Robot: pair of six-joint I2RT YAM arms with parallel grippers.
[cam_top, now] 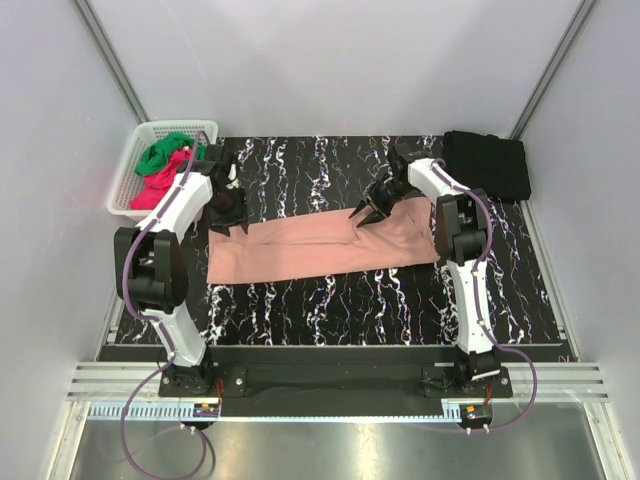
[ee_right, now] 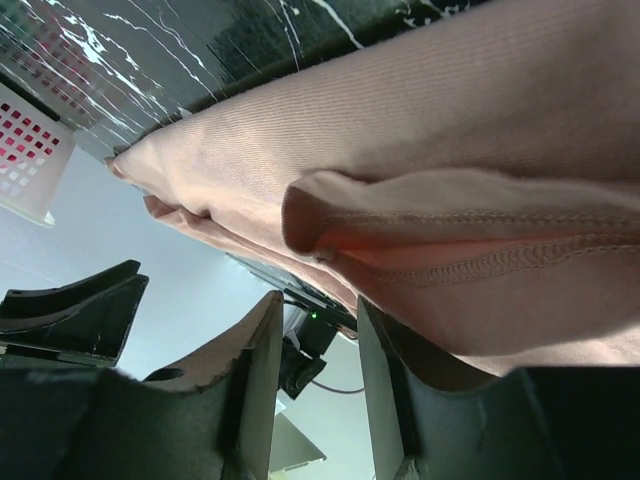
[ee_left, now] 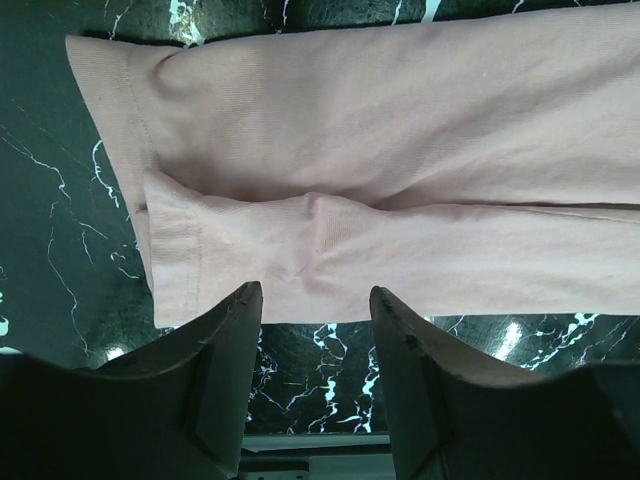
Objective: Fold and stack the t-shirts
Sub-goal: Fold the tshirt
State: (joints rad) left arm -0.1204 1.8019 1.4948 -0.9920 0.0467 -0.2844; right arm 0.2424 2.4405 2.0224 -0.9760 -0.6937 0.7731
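The pink shirt [cam_top: 320, 248] lies in the middle of the desk [cam_top: 330, 310], folded lengthwise into a long strip that runs from left of centre to the right side of the top view. Its near long edge slants a little, and a small ridge of cloth stands up near its far edge, right of centre.

The left hand [cam_top: 229, 228] sits at the upper left corner of the strip, tips pointing down at the cloth. In the left wrist view its two fingers [ee_left: 225, 340] stand spread, with only bare desk and the shirt's edge showing in the gap; they pinch nothing. Just beyond the tips a hemmed layer is folded over the main layer, with a soft crease between them.

The right hand [cam_top: 360, 220] rests at the far edge of the strip, by the ridge. In the right wrist view its fingers stand apart too, and we see no cloth between them; a rolled fold with a stitched hem hangs just past the tips.

The right arm [cam_top: 455, 225] crosses the right end of the strip and hides part of it from above. The left arm [cam_top: 165, 225] reaches up along the left side, close by a white basket [cam_top: 125, 175] at the upper left corner of the desk. In the basket a green shirt [cam_top: 160, 155] lies bunched beside a red shirt [cam_top: 152, 190]. A black shirt [cam_top: 485, 165] lies folded at the upper right corner, close to the pink one.
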